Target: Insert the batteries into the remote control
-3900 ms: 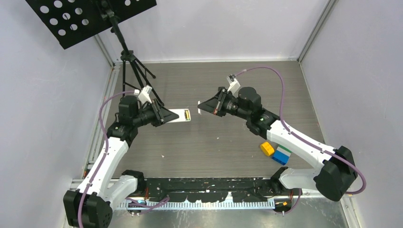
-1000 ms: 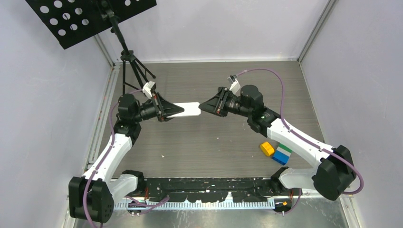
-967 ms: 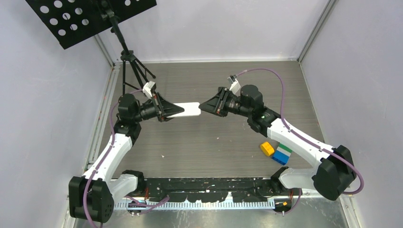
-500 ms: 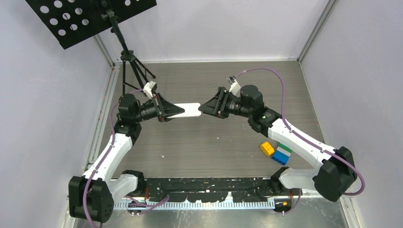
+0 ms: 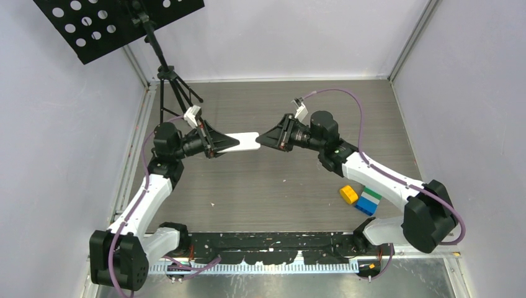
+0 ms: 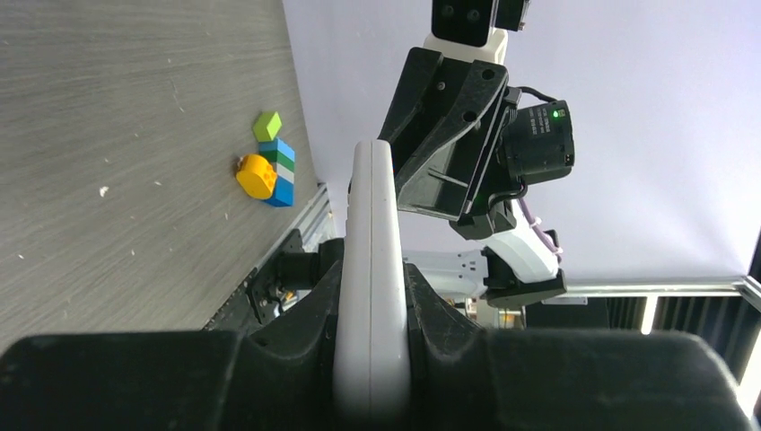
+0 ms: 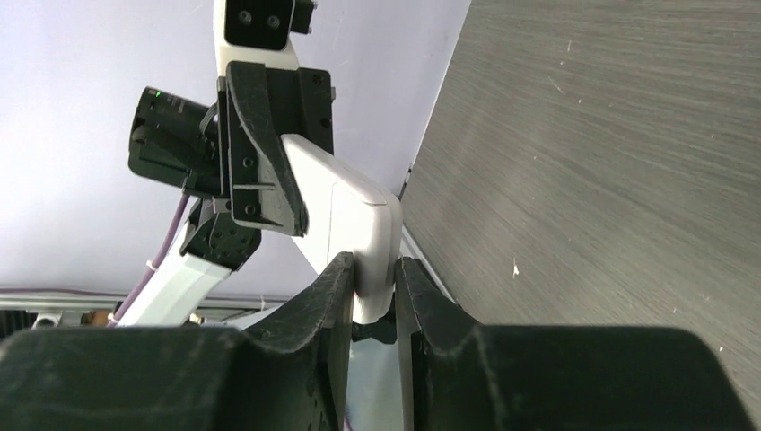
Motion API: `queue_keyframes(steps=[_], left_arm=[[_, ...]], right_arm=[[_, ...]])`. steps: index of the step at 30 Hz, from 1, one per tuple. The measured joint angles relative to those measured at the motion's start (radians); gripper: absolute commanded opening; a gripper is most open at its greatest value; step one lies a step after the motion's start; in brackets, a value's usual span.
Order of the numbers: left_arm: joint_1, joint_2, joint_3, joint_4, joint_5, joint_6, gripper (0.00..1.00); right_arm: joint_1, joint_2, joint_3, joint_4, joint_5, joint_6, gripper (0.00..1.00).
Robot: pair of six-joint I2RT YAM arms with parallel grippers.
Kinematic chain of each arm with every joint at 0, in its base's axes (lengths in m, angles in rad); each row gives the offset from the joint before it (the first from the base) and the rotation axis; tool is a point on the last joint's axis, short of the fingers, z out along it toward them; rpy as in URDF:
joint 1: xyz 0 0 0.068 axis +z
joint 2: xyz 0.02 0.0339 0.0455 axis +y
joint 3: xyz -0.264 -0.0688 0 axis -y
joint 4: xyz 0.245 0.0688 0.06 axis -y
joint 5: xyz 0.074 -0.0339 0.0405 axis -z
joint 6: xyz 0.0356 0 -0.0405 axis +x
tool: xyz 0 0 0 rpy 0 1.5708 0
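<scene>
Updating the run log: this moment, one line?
left gripper: shut on remote | right gripper: shut on remote | remote: aloft between them | batteries: unseen

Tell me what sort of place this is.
Probably a robotics lab test cell: left arm and right arm bolted to a table, plain walls around it, a perforated panel on a tripod.

I'm seeing the remote control (image 5: 243,142) bridging the middle of the table (image 5: 279,186), with the left gripper (image 5: 218,143) and the right gripper (image 5: 263,139) clamping its two ends and blocking that line. A black tripod (image 5: 177,93) is standing at 10 o'clock, and toy blocks (image 5: 360,197) are crowding 4 o'clock beside the right arm. Bare tabletop is lying open from 5 to 8 and from 12 to 2 o'clock
</scene>
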Motion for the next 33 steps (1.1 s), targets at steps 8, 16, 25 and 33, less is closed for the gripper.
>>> queue_keyframes(steps=[8,16,25,33], left_arm=[[-0.047,0.029,0.0,-0.003,-0.142,0.046,0.0],[-0.078,0.059,-0.004,-0.033,-0.213,0.072,0.0],[-0.096,0.057,-0.003,-0.068,-0.193,0.115,0.0],[-0.128,0.046,0.026,-0.079,-0.13,0.121,0.0]], right_arm=[[0.007,0.053,0.002,0.038,0.105,-0.011,0.23],[0.051,0.054,0.025,-0.073,0.275,-0.091,0.24],[0.051,0.009,0.003,-0.128,0.271,-0.11,0.35],[0.042,-0.04,-0.008,-0.14,0.195,-0.123,0.47]])
